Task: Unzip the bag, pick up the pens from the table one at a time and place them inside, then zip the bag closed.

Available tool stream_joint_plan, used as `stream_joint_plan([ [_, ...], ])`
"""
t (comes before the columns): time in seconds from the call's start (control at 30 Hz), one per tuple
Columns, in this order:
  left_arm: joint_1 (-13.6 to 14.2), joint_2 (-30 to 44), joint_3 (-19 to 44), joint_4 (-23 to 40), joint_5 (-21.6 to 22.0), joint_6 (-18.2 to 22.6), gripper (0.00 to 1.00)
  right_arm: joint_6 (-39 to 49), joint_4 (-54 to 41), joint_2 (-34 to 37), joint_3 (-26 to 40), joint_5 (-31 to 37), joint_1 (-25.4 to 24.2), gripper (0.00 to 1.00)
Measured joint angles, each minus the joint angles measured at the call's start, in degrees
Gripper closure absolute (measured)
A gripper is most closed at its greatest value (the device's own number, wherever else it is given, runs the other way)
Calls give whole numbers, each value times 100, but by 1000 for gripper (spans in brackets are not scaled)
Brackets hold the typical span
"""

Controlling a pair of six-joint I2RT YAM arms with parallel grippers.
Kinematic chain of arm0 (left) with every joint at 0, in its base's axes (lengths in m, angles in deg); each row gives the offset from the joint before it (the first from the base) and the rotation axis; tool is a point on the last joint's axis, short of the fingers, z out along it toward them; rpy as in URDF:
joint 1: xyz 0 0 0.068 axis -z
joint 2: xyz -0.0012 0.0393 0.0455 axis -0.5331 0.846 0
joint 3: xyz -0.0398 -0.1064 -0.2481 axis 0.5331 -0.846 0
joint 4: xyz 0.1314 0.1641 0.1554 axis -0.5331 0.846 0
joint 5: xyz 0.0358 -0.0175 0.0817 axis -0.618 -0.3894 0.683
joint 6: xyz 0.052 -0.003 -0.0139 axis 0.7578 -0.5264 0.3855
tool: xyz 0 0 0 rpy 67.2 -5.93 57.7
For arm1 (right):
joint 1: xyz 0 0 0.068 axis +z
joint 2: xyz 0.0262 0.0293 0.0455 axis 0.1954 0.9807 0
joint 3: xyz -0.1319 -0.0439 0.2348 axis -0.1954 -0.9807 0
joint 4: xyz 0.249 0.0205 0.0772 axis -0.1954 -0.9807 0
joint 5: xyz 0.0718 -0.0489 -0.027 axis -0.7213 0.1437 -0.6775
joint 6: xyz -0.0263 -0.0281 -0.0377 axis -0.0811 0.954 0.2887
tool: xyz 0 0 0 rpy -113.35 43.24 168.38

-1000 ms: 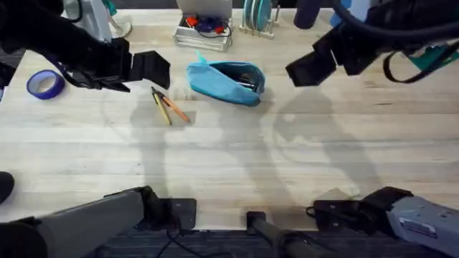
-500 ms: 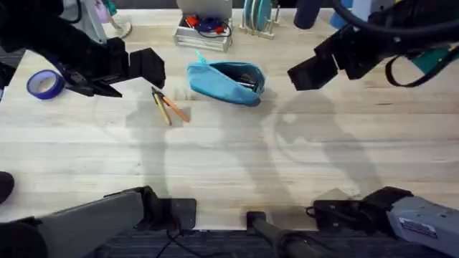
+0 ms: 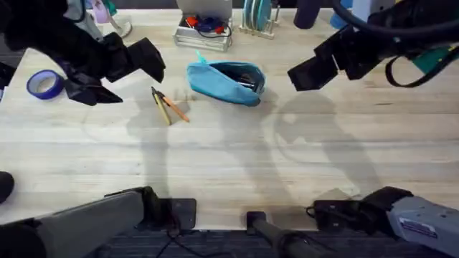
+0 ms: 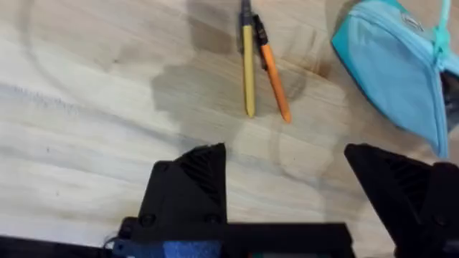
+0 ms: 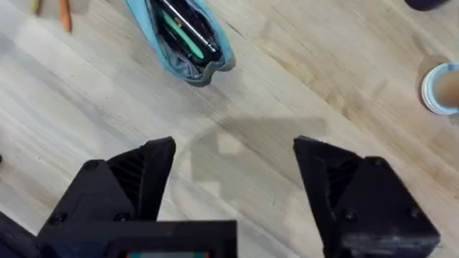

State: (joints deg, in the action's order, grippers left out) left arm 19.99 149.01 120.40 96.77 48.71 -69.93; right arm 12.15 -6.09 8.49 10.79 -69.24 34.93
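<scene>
Blue and soft, the bag [image 3: 226, 82] lies unzipped at the far middle of the table [image 3: 237, 158], with pens already inside. Two more pens [image 3: 168, 107], one yellow and one orange, lie side by side just left of it. The left gripper [image 3: 118, 75] has swung a little to the left in the last second, fingers spread wide and holding nothing, above the pens. The right gripper [image 3: 305, 72] has barely moved, also spread and empty. A pen pick-up looks next.

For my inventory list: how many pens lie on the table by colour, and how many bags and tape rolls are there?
Yellow pen: 1
Orange pen: 1
Bag: 1
Tape roll: 1
Total: 4
</scene>
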Motion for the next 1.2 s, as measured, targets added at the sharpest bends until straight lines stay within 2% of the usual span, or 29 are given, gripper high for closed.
stream_joint_plan([
  [0.1,195,0,-137,-139,223,-419,4,-1,1,-1,0,0,0,4],
  [0.2,313,0,-448,-425,325,-631,4,-1,1,-1,0,0,0,4],
  [0.43,336,2,-1348,-1036,367,-912,5,-4,0,-1,0,0,0,3],
  [0.7,336,2,-1943,-1871,372,-983,6,-22,-1,-1,0,0,0,3],
  [0.9,336,0,-2034,-2303,373,-944,6,-39,-1,-1,0,2,0,3],
  [1.07,336,49,-2034,-2325,589,-707,4,-42,-1,1,0,0,0,4],
  [1.2,336,372,-2034,-2321,630,-537,5,-42,-1,-1,0,0,0,5],
])
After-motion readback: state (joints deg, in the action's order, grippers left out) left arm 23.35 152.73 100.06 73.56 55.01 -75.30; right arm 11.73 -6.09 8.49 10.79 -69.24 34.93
